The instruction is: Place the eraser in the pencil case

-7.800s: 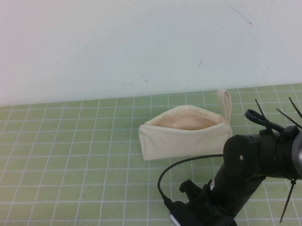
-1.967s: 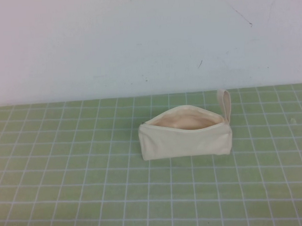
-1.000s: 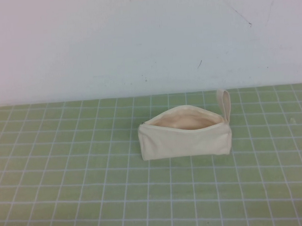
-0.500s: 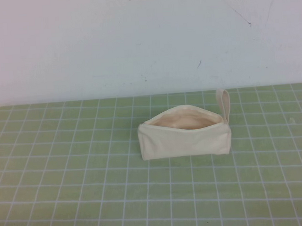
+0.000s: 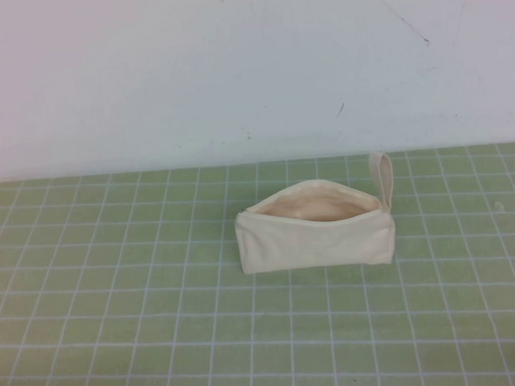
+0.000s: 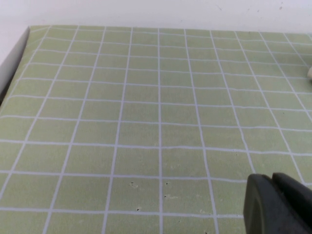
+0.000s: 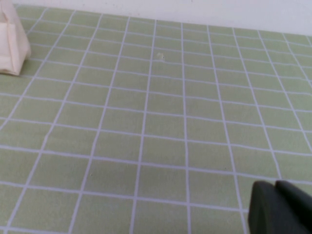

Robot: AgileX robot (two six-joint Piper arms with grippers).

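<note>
The cream-white pencil case (image 5: pixel 315 235) stands on the green grid mat, its mouth open upward and showing the peach-beige lining, with its loop strap (image 5: pixel 382 176) at the right end. One end of it shows in the right wrist view (image 7: pixel 11 41). The eraser is not visible in any view. My left gripper (image 6: pixel 273 180) is shut and empty, low over bare mat. My right gripper (image 7: pixel 275 187) is shut and empty, low over the mat well away from the pencil case. Neither arm shows in the high view.
The green grid mat (image 5: pixel 118 319) covers the table up to a white back wall (image 5: pixel 235 66). The mat's left edge and a drop show in the left wrist view (image 6: pixel 14 53). A small speck lies on the mat (image 7: pixel 159 56).
The right arm, in the front right of the high view 7.8 s ago, has left that view. Over the last two seconds nothing has moved.
</note>
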